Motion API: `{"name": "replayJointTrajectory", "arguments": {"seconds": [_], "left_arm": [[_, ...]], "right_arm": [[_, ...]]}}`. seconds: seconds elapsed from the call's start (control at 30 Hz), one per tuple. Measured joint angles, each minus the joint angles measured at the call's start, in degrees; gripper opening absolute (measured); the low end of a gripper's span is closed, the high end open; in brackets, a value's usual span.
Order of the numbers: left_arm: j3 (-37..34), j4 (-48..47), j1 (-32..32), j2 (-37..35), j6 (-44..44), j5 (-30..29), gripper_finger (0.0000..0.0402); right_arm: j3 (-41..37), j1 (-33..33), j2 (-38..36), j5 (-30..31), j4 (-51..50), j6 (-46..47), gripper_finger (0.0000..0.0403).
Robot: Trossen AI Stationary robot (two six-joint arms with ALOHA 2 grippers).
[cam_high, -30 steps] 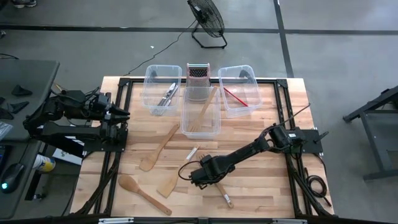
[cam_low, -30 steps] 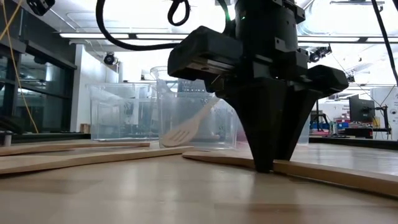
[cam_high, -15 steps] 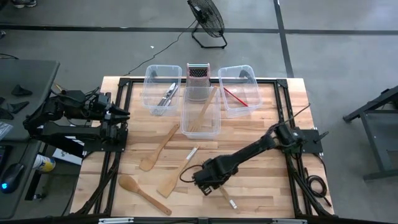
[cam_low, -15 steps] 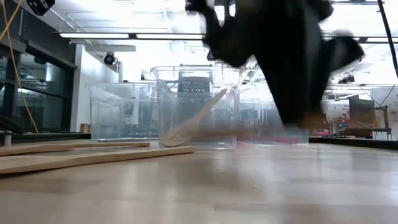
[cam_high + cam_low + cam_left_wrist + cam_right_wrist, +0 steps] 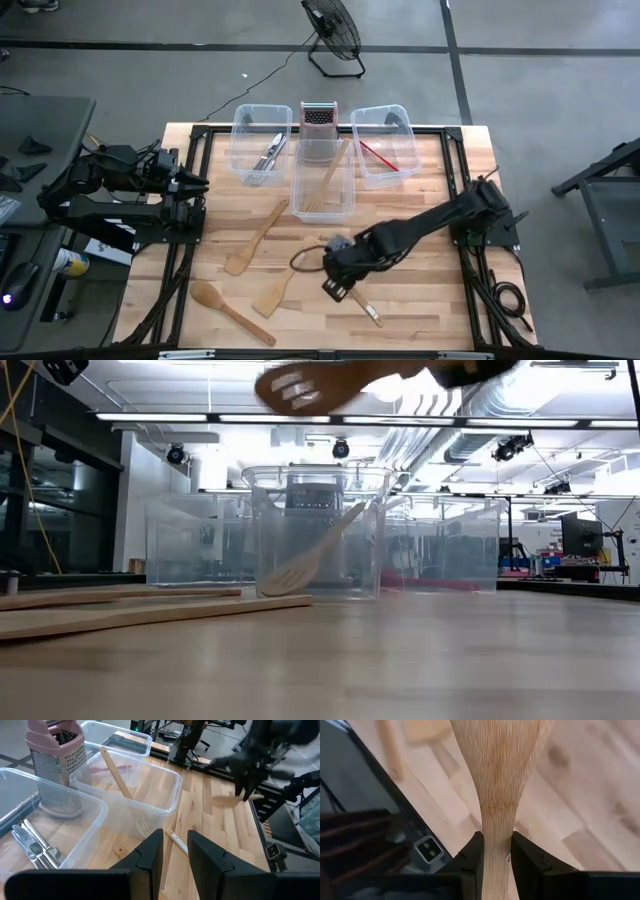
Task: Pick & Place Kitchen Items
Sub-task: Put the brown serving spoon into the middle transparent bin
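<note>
The right gripper hangs above the table, on the near side of the middle bin, its fingers closed on the narrow neck of a pale wooden spatula. In the low view that spatula's slotted head rides high in the air, clear of the wood.

The middle bin holds a slotted wooden spatula leaning against its wall. Just behind this bin stands the metal grater with its pinkish top. The bin to the grater's left holds silver cutlery; the bin to the grater's right holds a red-headed spatula.

On the table, left of the middle bin's near end, lies a long wooden spatula. Nearer the front edge lie a wooden spoon and a short wooden turner. The held spatula's handle sticks out just beside the right gripper.

The left gripper waits at the table's left edge, level with the middle bin, its fingers a little apart and holding nothing.
</note>
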Motion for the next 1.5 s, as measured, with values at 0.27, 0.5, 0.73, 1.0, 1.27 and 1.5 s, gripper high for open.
{"name": "replayJointTrajectory", "arguments": {"seconds": [0.27, 0.5, 0.73, 1.0, 1.27, 1.5], "left_arm": [[0.0, 0.0, 0.0, 0.0, 0.0, 0.0, 0.0088], [0.0, 0.0, 0.0, 0.0, -0.5, 0.0, 0.0088], [0.0, 0.0, 0.0, 0.0, -1.5, 0.2, 0.0088], [0.0, 0.0, 0.0, 0.0, -1.7, 0.2, 0.0088], [0.0, 0.0, 0.0, 0.0, -1.7, 0.2, 0.0088], [0.0, 0.0, 0.0, 0.0, -1.7, 0.2, 0.0088]], "right_arm": [[0.1, -1.4, -5.7, 9.8, 3.7, -9.1, 0.0065], [0.1, -2.8, -6.3, 13.2, 10.7, -23.0, 0.0065], [0.1, -3.7, -6.3, 16.6, 22.0, -35.2, 0.0065], [0.1, -6.0, -6.3, 11.9, 41.3, -45.9, 0.0065], [0.1, -9.3, -6.3, -8.0, 59.9, -50.8, 0.0065], [0.1, -11.1, -6.3, -13.8, 64.2, -50.8, 0.0065]]}}
